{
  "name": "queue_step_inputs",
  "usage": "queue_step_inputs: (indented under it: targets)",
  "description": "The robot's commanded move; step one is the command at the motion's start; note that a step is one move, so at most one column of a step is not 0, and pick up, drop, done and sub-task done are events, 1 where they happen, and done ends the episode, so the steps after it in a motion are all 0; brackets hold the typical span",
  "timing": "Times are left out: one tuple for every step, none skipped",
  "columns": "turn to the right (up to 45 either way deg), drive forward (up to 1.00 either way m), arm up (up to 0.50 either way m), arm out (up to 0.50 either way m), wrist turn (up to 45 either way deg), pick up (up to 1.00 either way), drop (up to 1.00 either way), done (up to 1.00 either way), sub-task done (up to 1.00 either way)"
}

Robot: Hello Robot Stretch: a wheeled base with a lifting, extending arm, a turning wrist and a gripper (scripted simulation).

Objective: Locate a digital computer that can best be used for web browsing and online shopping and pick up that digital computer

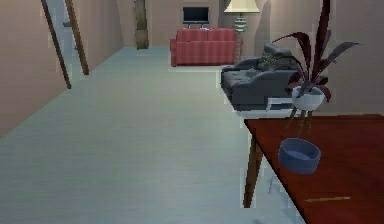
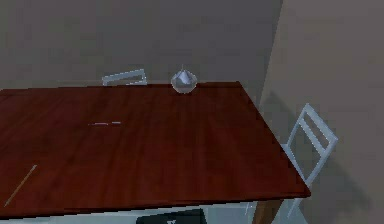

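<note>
You're in a home, in an open living/dining space. Far end: red sofa [image 1: 205, 46], TV [image 1: 196, 15] behind it, floor lamp [image 1: 241, 8] beside it. Nearer you: dark armchair [image 1: 255, 82], potted plant [image 1: 308, 97], reddish wooden dining table [image 1: 340, 140] with a blue bowl [image 1: 299, 153] on it, white chairs [image 2: 124, 77] at its edges.

Grey shape [image 1: 268, 62] on dark armchair [image 1: 248, 85]
</note>
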Motion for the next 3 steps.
queue_step_inputs:
  targets:
    - [0.0, 0.0, 0.0, 0.0, 45.0, 0.0, 0.0, 0.0, 0.0]
    - [0.0, 0.0, 0.0, 0.0, 45.0, 0.0, 0.0, 0.0, 0.0]
    - [0.0, 0.0, 0.0, 0.0, 12.0, 0.0, 0.0, 0.0, 0.0]
